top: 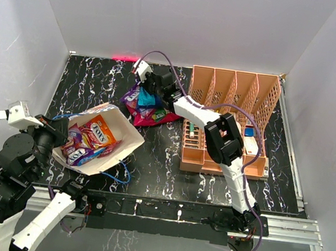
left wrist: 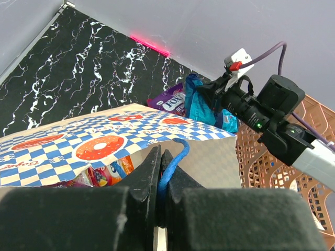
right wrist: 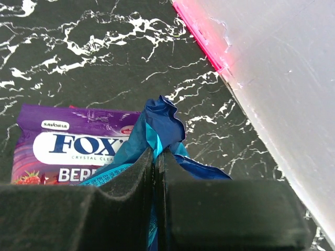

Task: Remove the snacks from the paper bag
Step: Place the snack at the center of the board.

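Between white walls point(top: 170, 14), marbled table point(top: 163, 162); left pincer point(left wrist: 158, 162) clamps cord point(left wrist: 178, 150), right pincer point(right wrist: 155, 162) clamps packet point(right wrist: 162, 120).

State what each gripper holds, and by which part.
The left gripper pinches the blue cord handle of the bag; the right gripper pinches a blue packet by its crimped end.
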